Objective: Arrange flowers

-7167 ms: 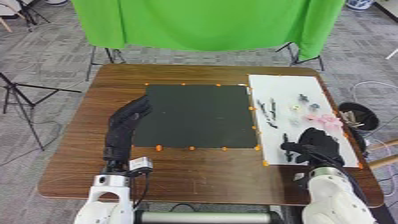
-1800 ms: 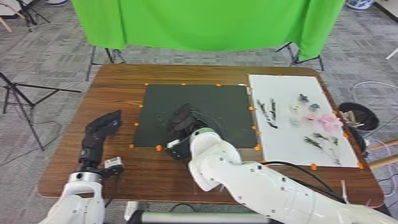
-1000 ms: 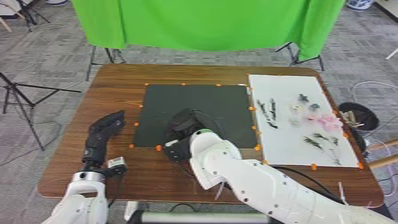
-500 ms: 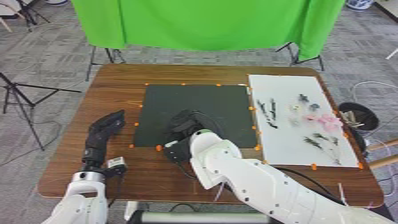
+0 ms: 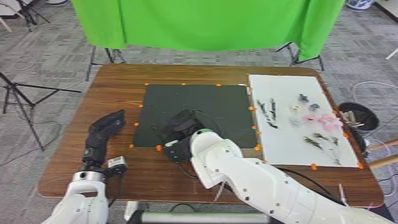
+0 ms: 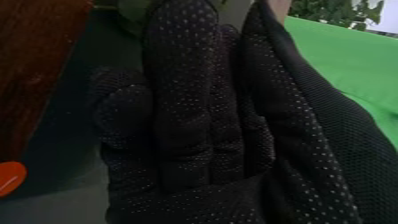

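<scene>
In the head view, my right hand is low over the dark mat, left of its middle. In the right wrist view, the fingers of my right hand are fairly straight, with the thumb alongside; a dark green leaf and a thin stem show by the fingertips. My left hand stays left of the mat with straight fingers. On the white sheet lie dark twigs, pink flowers, small pale blossoms and green sprigs.
Orange markers line the mat and sheet. A black bin stands beyond the table's right edge. The wooden table extends around the mat, and a green cloth hangs behind it.
My right hand has moved left from the sheet to the mat, then slightly back toward the robot. A dark piece left the sheet's near part. My left hand has drawn away from the mat.
</scene>
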Available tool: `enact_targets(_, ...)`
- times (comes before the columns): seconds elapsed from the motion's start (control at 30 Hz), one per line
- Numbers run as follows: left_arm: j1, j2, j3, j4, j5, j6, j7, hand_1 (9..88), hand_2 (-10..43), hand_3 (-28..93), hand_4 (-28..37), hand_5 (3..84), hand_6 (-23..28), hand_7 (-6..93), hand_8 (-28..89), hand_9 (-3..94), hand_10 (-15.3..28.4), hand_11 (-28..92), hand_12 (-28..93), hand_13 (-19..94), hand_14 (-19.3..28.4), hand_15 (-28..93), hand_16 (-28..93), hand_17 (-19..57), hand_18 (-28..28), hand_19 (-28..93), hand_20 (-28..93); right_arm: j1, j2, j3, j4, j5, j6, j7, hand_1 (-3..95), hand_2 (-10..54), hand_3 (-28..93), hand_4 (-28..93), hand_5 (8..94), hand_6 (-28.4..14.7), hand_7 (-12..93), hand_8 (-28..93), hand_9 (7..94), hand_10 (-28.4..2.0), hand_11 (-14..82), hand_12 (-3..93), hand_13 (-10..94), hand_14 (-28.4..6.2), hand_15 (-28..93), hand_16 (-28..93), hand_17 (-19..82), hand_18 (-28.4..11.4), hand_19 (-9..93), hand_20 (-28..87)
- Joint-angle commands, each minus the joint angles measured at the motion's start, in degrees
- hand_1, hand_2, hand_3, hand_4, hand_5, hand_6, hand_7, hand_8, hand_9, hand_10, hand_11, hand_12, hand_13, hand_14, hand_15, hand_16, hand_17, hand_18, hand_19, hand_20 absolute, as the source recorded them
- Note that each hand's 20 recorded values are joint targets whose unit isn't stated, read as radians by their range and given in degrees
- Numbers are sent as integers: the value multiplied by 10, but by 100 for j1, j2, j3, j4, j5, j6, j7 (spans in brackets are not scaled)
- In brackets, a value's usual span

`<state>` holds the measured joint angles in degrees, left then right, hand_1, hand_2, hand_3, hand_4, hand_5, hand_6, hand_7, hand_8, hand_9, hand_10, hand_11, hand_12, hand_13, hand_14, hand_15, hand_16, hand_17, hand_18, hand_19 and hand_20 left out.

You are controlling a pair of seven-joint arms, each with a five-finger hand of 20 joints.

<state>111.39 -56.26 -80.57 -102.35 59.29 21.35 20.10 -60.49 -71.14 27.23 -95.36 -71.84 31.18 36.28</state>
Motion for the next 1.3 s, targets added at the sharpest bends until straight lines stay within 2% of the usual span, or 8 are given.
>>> enact_targets(0.03,139,-73,-7,39,-29,-77,-62,258,-68,716,-218,460,22,167,-81,411,125,181,102,354,159,185,-3,58,105,121,135,47,148,-185,-14,-872,-268,-53,524,-95,633,22,733,-55,197,127,845,-151,111,188,937,-50,360,188,746,-69,657,408)
enact_targets(0.13,147,-77,-19,38,-35,-79,-57,257,-69,718,-219,460,22,167,-81,411,125,182,103,354,159,184,-3,58,105,121,135,61,251,-287,-47,-1052,-407,-32,488,-95,636,23,725,-58,200,149,822,-162,140,153,937,-54,363,192,746,-70,657,417)
enact_targets(0.27,153,-91,-36,47,-37,-102,-51,256,-69,717,-219,460,23,167,-80,410,125,182,103,354,160,186,-2,58,105,120,135,97,417,-512,-126,-1321,-533,-31,401,-47,664,17,704,-60,194,135,811,-168,142,141,937,-62,384,197,749,-77,668,426)
enact_targets(0.4,139,-98,-44,60,-32,-120,-63,257,-68,716,-219,461,23,166,-81,411,125,182,103,353,161,185,-3,58,105,120,135,108,495,-608,-239,-1293,-675,-16,320,22,693,2,677,-58,197,-32,804,-177,137,139,937,-67,404,191,749,-81,694,406)
enact_targets(0.47,140,-104,-43,62,-26,-130,-64,257,-67,715,-219,459,23,166,-80,411,125,182,103,354,161,186,-2,58,105,121,135,109,511,-627,-280,-1355,-811,-43,294,44,691,1,653,-61,182,-59,801,-182,133,137,937,-71,410,190,749,-82,700,400)
enact_targets(0.83,85,-106,1,91,-15,-164,-67,258,-67,715,-217,459,23,167,-80,410,125,182,103,354,160,185,-3,58,105,121,135,92,508,-523,-522,-805,-1153,-207,256,64,680,-11,531,-78,103,-48,778,-198,113,127,937,-77,405,192,740,-88,718,376)
enact_targets(1.03,100,-119,-21,90,-12,-178,-70,258,-68,716,-219,459,23,167,-80,410,124,182,103,354,159,184,-3,58,105,121,135,36,516,-428,-514,-769,-1150,-211,247,72,679,-18,511,-81,95,-44,769,-199,109,125,937,-80,396,196,734,-91,723,360)
enact_targets(1.3,117,-123,-52,90,-17,-180,-63,258,-67,715,-219,459,23,167,-81,411,125,182,103,354,159,184,-2,58,104,120,135,60,584,28,-779,-588,-739,-577,243,72,682,-20,520,-83,98,-41,778,-197,120,129,937,-80,394,199,732,-92,733,339)
